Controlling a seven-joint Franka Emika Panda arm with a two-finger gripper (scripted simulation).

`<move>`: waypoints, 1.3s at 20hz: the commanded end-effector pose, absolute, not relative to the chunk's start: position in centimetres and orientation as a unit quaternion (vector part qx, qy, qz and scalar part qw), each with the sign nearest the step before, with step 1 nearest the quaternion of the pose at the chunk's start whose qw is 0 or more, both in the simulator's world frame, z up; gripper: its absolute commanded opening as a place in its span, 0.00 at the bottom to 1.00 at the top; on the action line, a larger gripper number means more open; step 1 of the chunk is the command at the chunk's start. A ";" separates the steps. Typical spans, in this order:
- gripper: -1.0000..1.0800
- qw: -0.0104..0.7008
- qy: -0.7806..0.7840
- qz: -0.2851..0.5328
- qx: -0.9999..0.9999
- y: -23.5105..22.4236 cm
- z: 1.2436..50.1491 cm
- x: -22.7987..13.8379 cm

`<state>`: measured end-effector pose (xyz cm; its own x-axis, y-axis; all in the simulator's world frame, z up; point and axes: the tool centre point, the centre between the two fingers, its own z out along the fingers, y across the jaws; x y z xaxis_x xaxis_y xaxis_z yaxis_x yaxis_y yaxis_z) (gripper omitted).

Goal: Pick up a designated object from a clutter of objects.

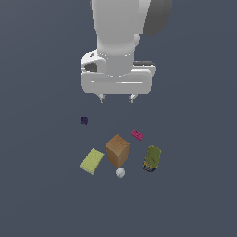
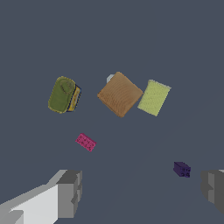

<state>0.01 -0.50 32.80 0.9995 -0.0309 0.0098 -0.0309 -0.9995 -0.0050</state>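
Fingers [image 1: 116, 97] spread, empty, purple block [image 1: 84, 120] apart from brown box [image 1: 117, 150], pink brick [image 1: 136, 134]

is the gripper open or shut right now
Open. The gripper hangs above the floor with its two fingertips set wide apart, nothing between them; the tiny dark purple block lies untouched.

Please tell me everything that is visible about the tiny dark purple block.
The tiny dark purple block is roughly cube-shaped, matte, with faint studs on one face. It is the smallest item and lies alone on the grey floor, apart from the other items. Nothing touches it; the open gripper hovers above, empty.
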 end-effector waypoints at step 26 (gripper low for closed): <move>0.96 0.019 0.011 -0.001 -1.000 -4.1 27.8 -0.7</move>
<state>-0.55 -3.27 28.78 0.9998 -0.0185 0.0025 -0.0184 -0.9992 -0.0366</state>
